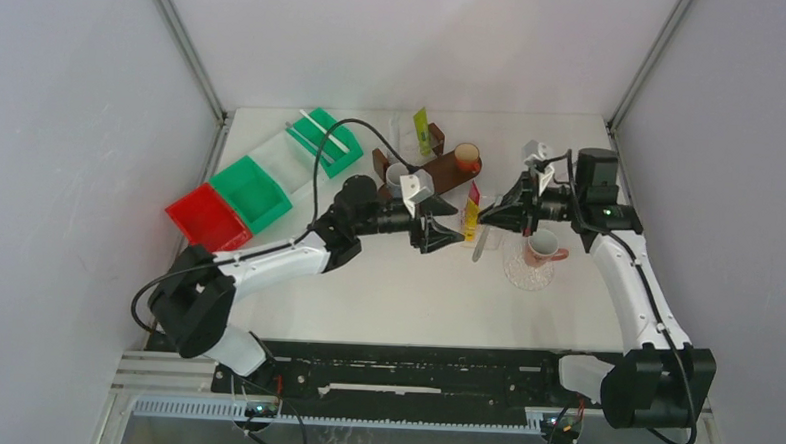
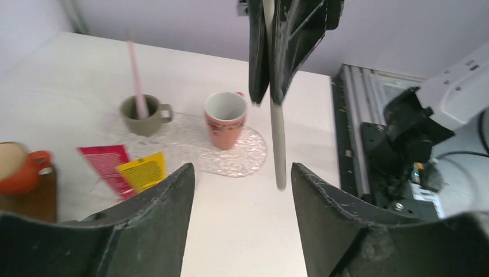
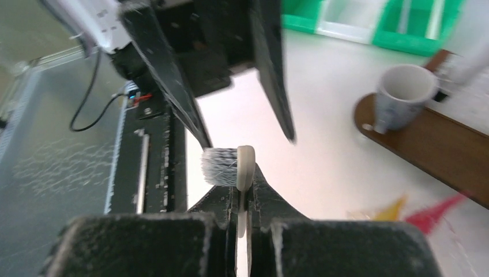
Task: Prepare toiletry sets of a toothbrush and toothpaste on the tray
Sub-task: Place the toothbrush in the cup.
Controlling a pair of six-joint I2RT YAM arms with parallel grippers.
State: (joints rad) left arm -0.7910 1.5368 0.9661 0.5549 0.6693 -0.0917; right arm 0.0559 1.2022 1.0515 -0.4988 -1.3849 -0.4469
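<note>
Shows a hand-over in mid-air above the white table (image 1: 396,292). Fingers of the right gripper (image 1: 486,214) pressed shut on a long thin white toothbrush (image 2: 278,138), pinching just below the bristled head, handle hanging straight down. Fingers of the left gripper (image 2: 242,171) spread wide, flanking the handle's lower tip, apparently clear of it, one finger very near. Probably the moment for parting: draw the left arm straight back without brushing the tip. Then carry the brush toward the empty pink ceramic mug (image 2: 225,121) on the clear textured glass tray (image 2: 254,156) and lower it handle first, minding the long free handle, prone to swinging with a grip so near the head. On the same tray, a grey-brown mug (image 2: 142,115) already holding a pink toothbrush (image 2: 135,69). Just beside the tray, a flat red tube and a flat yellow one (image 2: 124,167), possibly in the travel path, likely later picks. Farther off, an orange cup (image 2: 17,164) and a grey mug (image 3: 403,95) on a dark brown wooden board (image 3: 450,138), plus green plastic bins (image 1: 322,141) at the far left.
</note>
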